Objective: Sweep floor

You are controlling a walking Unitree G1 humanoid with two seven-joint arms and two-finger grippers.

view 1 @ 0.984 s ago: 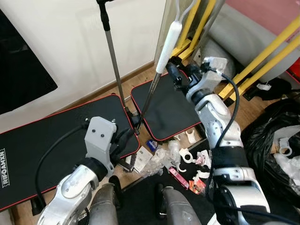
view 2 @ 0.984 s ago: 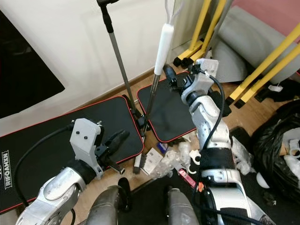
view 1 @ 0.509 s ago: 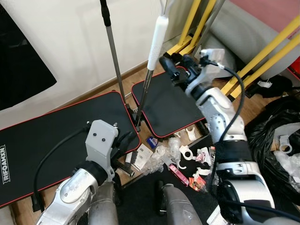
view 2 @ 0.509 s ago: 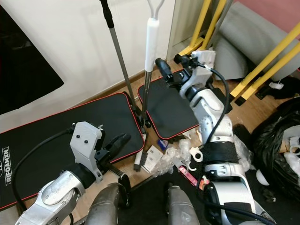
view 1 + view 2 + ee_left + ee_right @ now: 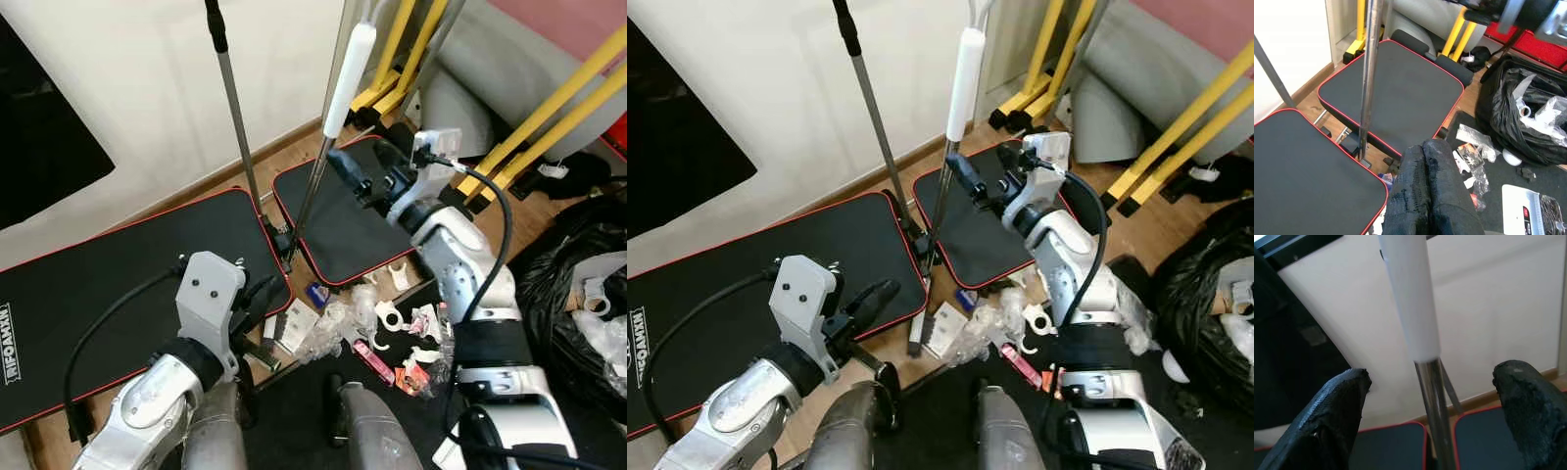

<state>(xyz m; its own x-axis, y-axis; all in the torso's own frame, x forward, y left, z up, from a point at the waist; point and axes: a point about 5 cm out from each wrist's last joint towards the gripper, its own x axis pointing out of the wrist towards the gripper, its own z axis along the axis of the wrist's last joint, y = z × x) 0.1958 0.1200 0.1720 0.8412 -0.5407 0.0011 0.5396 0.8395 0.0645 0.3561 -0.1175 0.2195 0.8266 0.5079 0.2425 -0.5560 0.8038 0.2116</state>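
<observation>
A broom with a white grip (image 5: 349, 67) and a metal shaft (image 5: 308, 201) stands upright over the gap between two mats. My right gripper (image 5: 361, 168) is open just below the white grip. In the right wrist view the shaft (image 5: 1434, 401) runs between its fingers (image 5: 1336, 417) with a gap on each side. My left gripper (image 5: 258, 294) is low over the near mat, fingers (image 5: 1428, 196) pressed shut on nothing. Litter (image 5: 367, 328) of white plastic bits and wrappers lies on the wooden floor in front of my feet.
A second pole with a black grip (image 5: 231, 113) stands beside the broom. Two black red-edged mats (image 5: 108, 284) (image 5: 355, 220) lie by the wall. Yellow frame legs (image 5: 554, 113), a grey cushion (image 5: 495, 69) and a full black rubbish bag (image 5: 578, 284) crowd the right.
My right gripper has dropped from beside the white grip to the metal shaft. The broom handle has tipped back to the right. The left arm has hardly moved.
</observation>
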